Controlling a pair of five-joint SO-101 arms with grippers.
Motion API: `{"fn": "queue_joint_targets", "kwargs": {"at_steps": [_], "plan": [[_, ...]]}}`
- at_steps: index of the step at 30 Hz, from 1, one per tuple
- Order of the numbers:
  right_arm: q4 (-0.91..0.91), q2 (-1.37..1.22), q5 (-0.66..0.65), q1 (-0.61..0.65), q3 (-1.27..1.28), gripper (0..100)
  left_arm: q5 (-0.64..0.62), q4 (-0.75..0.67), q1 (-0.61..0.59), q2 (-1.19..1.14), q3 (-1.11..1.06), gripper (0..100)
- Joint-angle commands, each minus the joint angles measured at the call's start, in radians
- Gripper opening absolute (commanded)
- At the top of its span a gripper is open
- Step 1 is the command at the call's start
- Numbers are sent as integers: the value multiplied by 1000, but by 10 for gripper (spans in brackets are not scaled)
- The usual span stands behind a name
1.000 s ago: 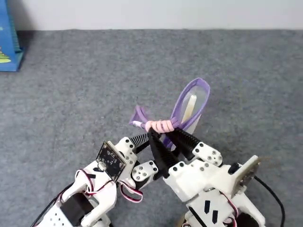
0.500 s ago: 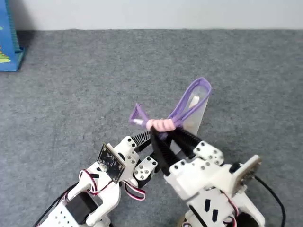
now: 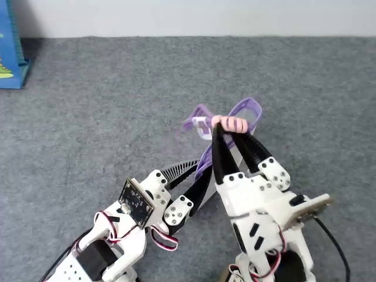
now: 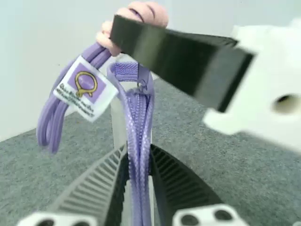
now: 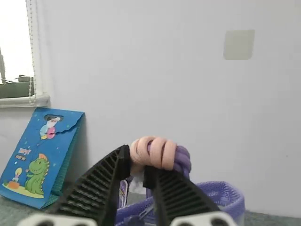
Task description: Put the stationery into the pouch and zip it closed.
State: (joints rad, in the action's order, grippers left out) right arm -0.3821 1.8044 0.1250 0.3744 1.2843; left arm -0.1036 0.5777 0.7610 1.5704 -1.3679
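Note:
A purple-edged translucent pouch stands lifted off the grey table between the two arms. My right gripper is shut on the pink ringed zipper pull, held high at the pouch's top. In the right wrist view the pink pull sits pinched at the gripper, with the purple pouch rim below it. My left gripper is shut on the pouch's purple zipper band, lower down and nearer the arms. A white tag hangs by the pull. The pouch's contents are hidden.
A blue gift bag with a dinosaur print stands at the far left against the white wall, also in the right wrist view as the blue bag. Grey carpet-like table surface spreads open to the left, right and far side.
My right gripper has carried the pink pull up and to the right along the zipper, and the pouch's open loop has narrowed. The left gripper has closed on the band lower down.

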Motion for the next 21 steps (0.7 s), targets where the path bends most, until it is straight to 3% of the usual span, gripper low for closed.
{"fn": "queue_joint_targets", "kwargs": {"at_steps": [1, 7, 15, 21], "plan": [[107, -1, -31, -56, 5, 8, -6, 38, -9, 3, 19, 9], [117, -1, -32, -93, 5, 8, -6, 41, -9, 17, 15, 9], [180, -38, -31, -191, 21, 8, -6, 250, -9, 267, 21, 9], [216, -194, -28, -205, -8, 8, -6, 259, -9, 252, 18, 9]]}}
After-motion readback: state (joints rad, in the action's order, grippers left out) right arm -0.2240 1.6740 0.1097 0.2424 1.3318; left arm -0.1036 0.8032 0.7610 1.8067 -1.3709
